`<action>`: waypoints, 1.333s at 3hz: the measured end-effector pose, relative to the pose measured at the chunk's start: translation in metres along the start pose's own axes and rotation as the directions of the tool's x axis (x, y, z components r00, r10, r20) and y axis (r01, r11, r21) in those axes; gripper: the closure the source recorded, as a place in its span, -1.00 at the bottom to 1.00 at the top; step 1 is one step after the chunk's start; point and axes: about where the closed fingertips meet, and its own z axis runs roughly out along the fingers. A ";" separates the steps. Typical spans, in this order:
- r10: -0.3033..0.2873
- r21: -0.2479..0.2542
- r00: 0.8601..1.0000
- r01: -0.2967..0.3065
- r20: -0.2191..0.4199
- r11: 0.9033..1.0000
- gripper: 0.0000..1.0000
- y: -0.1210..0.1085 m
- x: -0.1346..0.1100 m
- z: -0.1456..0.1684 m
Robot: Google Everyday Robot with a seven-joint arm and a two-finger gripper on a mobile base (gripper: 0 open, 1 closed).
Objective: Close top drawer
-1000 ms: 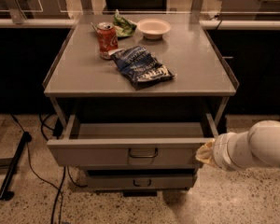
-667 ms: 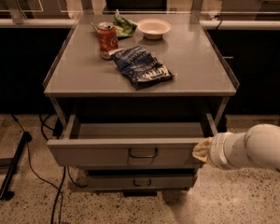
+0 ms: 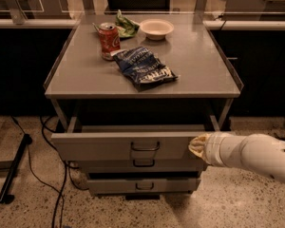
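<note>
The top drawer (image 3: 99, 147) is pulled out from under the grey table, its wide grey front facing me with a small dark wire pull (image 3: 145, 149) at its centre. The inside of the drawer is dark and shows nothing. My gripper (image 3: 197, 146) is at the end of a thick white arm (image 3: 256, 156) that comes in from the right. Its yellowish tip is against the right end of the drawer front.
Two narrower grey drawers (image 3: 142, 184) sit below, both pushed further in. On the table top (image 3: 194, 65) lie a red soda can (image 3: 108, 41), a blue chip bag (image 3: 143, 68), a white bowl (image 3: 156, 28) and a green bag (image 3: 127, 25). Black cables (image 3: 42, 175) and a dark bar (image 3: 13, 170) lie on the floor at left.
The arm has moved slightly left, bringing the gripper tip closer against the right end of the drawer front. The drawer has been pushed partly back in.
</note>
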 end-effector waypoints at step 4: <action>-0.028 0.067 0.999 0.026 0.028 0.997 1.00 -0.051 -0.006 0.064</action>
